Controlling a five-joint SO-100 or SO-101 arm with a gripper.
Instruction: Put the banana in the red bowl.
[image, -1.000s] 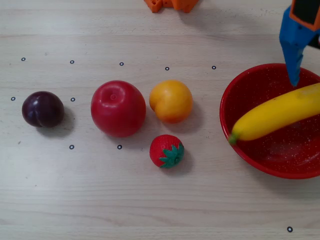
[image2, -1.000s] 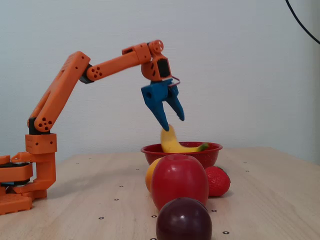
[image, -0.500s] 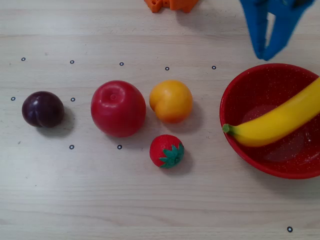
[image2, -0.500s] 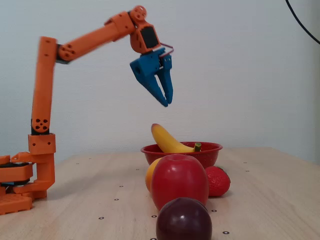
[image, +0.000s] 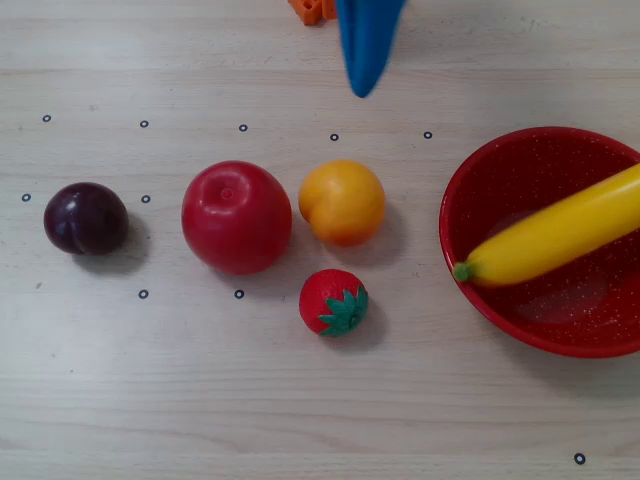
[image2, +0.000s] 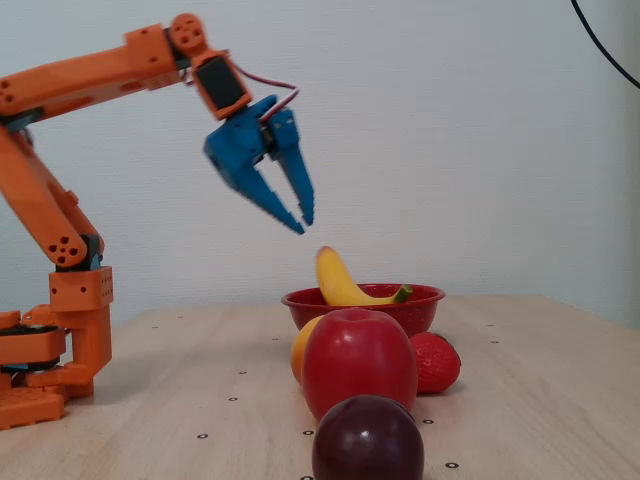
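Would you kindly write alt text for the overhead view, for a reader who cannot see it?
A yellow banana lies across a red bowl at the right of a pale wooden table. To its left sit a strawberry, an orange fruit, a red apple and a dark plum. The blue end effector pokes in at the top edge.

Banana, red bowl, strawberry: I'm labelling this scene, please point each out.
banana (image: 560, 232), overhead view, middle of its yellow body
red bowl (image: 462, 190), overhead view, left rim
strawberry (image: 327, 293), overhead view, red flesh
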